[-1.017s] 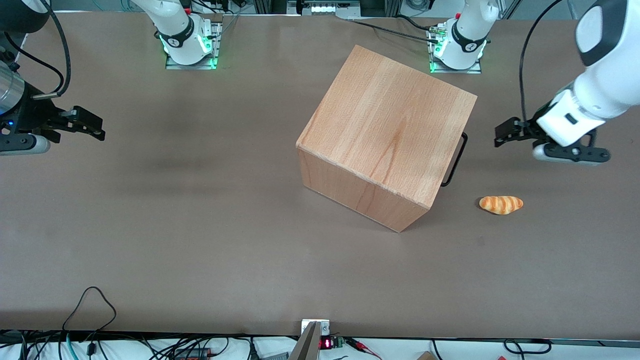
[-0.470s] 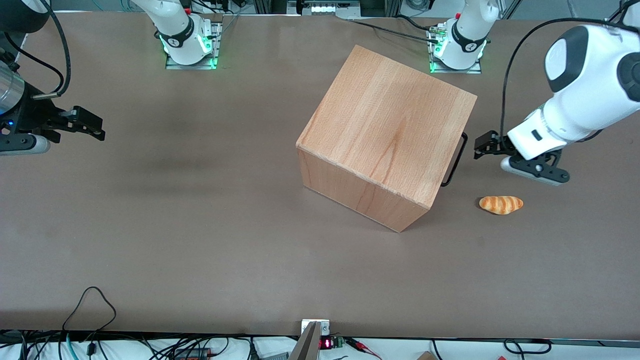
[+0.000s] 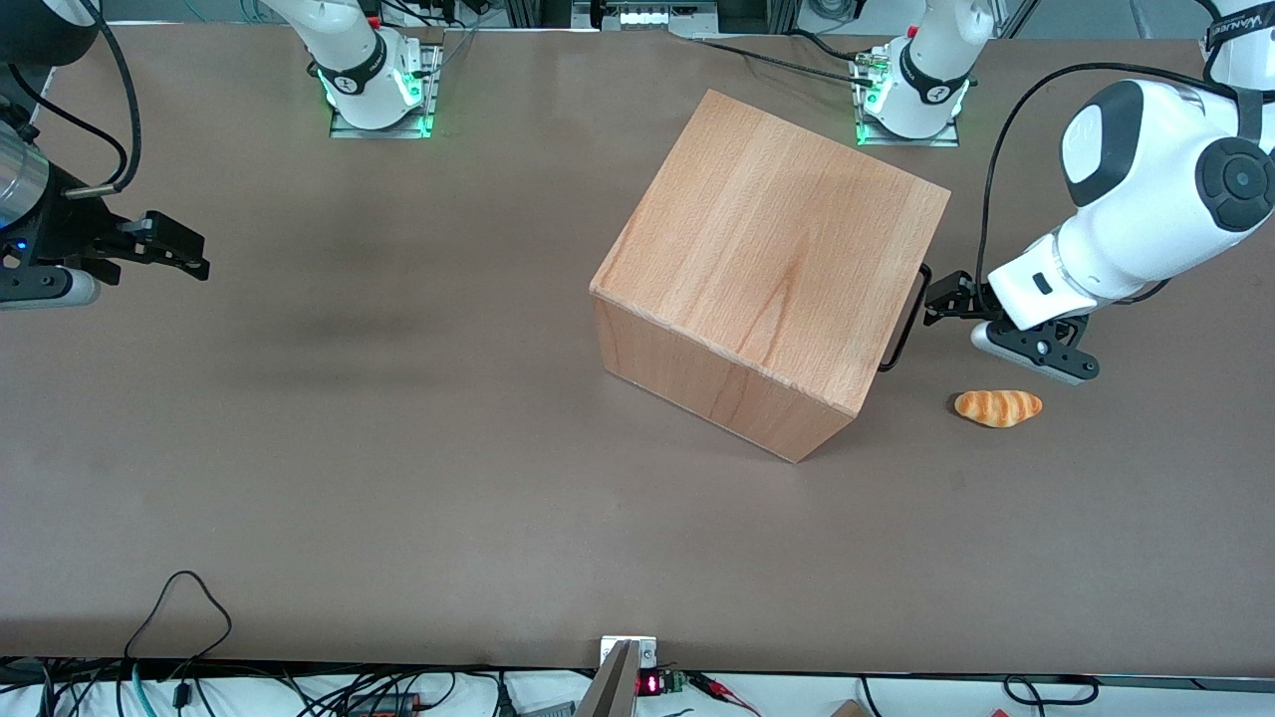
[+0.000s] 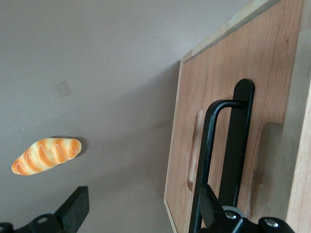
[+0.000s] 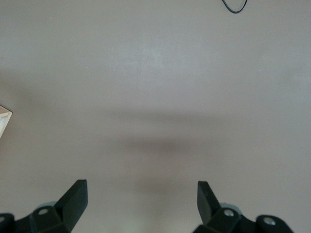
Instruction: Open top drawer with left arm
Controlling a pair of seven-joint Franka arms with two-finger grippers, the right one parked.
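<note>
Two black fingers of the gripper stand spread wide, one just beside the black bar handle of the top drawer, which sits shut in the wooden cabinet at frame centre; a croissant lies nearby.

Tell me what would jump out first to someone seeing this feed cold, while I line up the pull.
The big wooden cube casing dominates mid-table, turned at an angle, its drawer face toward the working arm's end. There the left arm holds its gripper open right at the top drawer's black bar handle, not yet closed on it. A small orange-striped bread roll lies on the table beside the gripper, nearer the front camera.
</note>
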